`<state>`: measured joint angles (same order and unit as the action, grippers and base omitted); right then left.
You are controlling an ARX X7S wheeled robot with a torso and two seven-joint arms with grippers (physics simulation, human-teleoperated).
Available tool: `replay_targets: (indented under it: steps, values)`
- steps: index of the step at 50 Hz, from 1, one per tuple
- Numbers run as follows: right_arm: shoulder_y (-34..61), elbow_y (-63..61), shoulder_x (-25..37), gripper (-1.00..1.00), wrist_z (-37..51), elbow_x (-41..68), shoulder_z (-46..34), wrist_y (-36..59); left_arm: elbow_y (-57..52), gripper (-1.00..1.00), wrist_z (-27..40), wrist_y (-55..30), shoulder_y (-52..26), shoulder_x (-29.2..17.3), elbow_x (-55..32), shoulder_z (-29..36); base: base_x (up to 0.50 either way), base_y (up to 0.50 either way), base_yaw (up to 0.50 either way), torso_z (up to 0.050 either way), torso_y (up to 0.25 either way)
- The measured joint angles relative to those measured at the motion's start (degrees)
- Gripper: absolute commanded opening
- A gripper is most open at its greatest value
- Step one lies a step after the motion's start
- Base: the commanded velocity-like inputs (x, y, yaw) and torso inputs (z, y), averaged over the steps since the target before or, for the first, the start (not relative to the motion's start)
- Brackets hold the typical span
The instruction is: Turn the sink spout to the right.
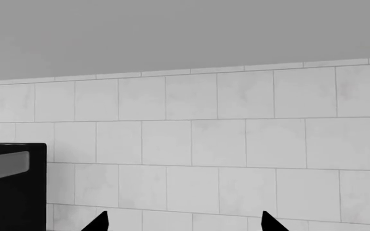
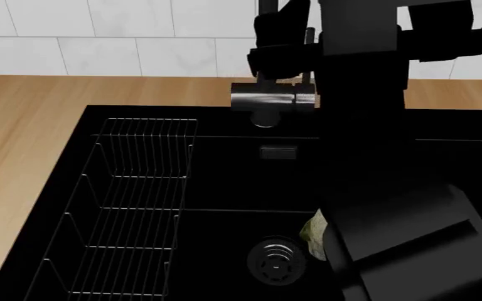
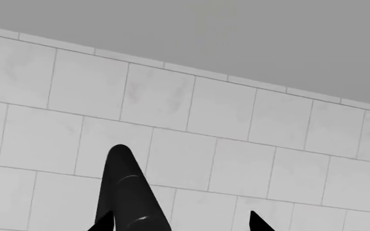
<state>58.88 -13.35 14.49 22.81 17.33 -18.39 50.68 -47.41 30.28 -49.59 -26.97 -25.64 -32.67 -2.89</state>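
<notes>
sink spout (image 2: 273, 98) over black sink (image 2: 224, 182), wire rack (image 2: 123, 207) beside, right hand (image 3: 179, 222) open at its tube

The robot's right arm (image 2: 366, 125) is matte black throughout, a broad rounded cylindrical segment nearest the head camera narrowing to a boxy link and blocky wrist housings, while each wrist view shows only two small black pointed fingertips (image 1: 100, 222), seemingly unmarked.
</notes>
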Motion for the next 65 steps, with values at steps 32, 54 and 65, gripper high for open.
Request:
replay_targets:
  steps: [32,54,65]
  values:
    - [-0.1,-0.29,1.08,1.0,1.11,0.18,0.46,0.28,-0.13,1.0,0.66,0.18,-0.03,-0.39,-0.73,-0.02,0.0,0.0,0.0,0.0,0.0]
    - [-0.06,0.01,2.71,1.0,1.4,-0.21,0.51,-0.07,0.07,1.0,0.95,0.55,0.02,-0.63,-1.01,0.25,0.0,0.0,0.0,0.0,0.0]
    - [0.44,0.79,3.56,1.0,1.44,-0.66,0.46,-0.41,0.1,1.0,1.12,0.64,0.0,-0.75,-1.26,0.29,0.0,0.0,0.0,0.0,0.0]
